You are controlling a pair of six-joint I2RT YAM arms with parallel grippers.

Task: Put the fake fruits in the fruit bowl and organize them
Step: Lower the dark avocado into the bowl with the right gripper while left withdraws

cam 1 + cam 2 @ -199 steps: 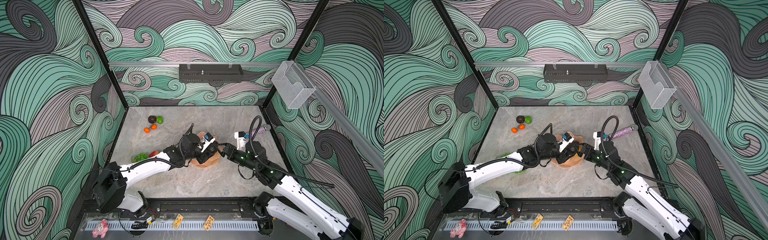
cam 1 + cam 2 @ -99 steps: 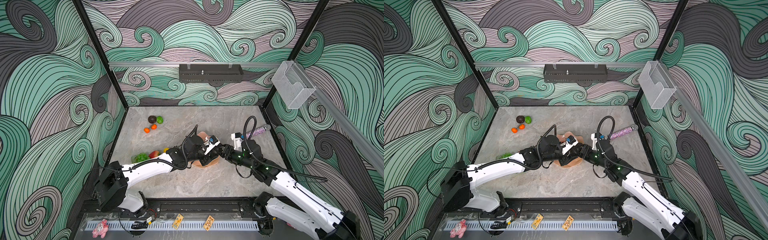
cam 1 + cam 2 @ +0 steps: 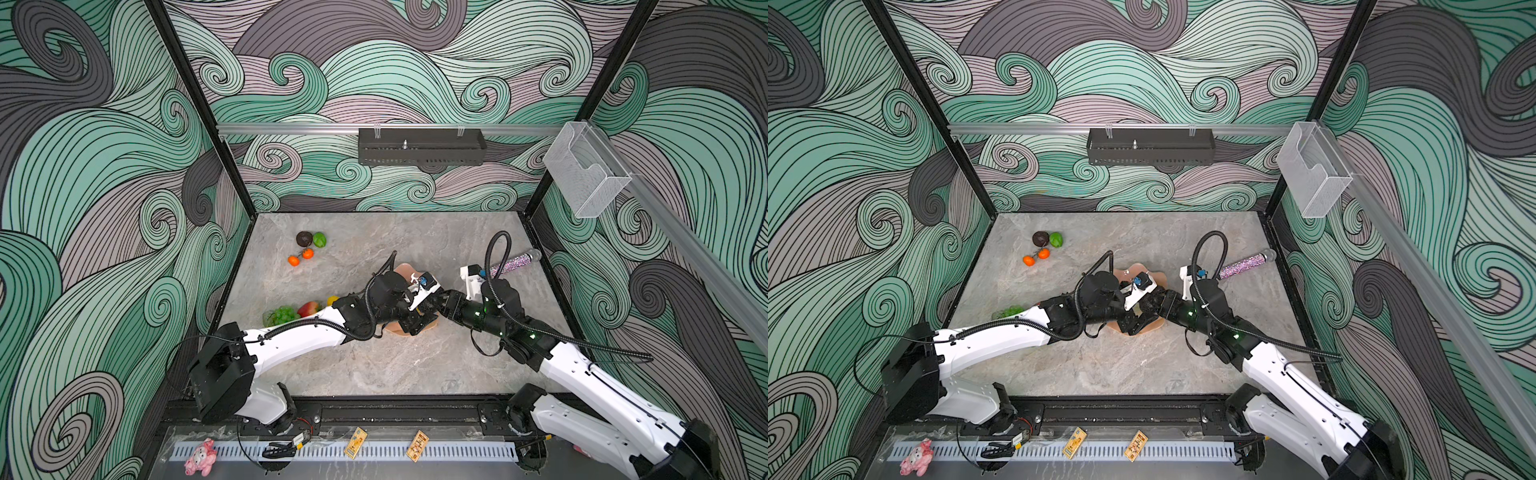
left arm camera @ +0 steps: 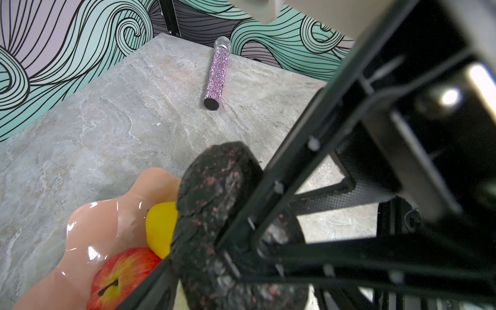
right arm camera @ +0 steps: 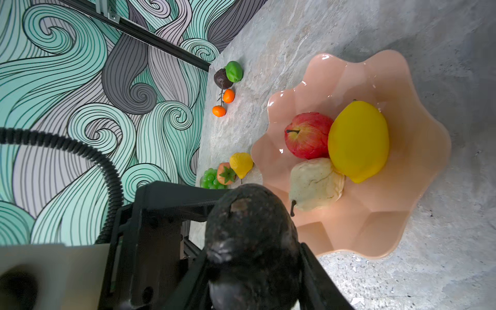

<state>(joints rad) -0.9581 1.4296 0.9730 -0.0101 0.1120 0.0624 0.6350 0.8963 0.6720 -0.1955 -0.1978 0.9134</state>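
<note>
Marble table (image 3: 415,370) with the salmon fruit bowl (image 5: 375,228) near its middle. Inside it the lemon (image 5: 358,139), red apple (image 5: 306,135) and beige bumpy fruit (image 5: 315,185) touch each other. Both arms meet over the bowl: the right gripper (image 5: 255,268) clamps a dark avocado (image 5: 252,214) between its fingers, with the left gripper (image 3: 415,320) just beside it — can't tell if that one grips or has let go. Still on the table: grapes (image 5: 209,178), strawberry (image 5: 226,173) and a small yellow fruit (image 5: 241,163) clustered beside the bowl — well apart, a second avocado (image 5: 222,78), lime (image 5: 234,71) and two oranges (image 5: 228,95).

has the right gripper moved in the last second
Yes. In a top view the right gripper, closed on the dark avocado, has shifted left, away from the glittery cylinder and in over the rim of the fruit bowl.
</note>
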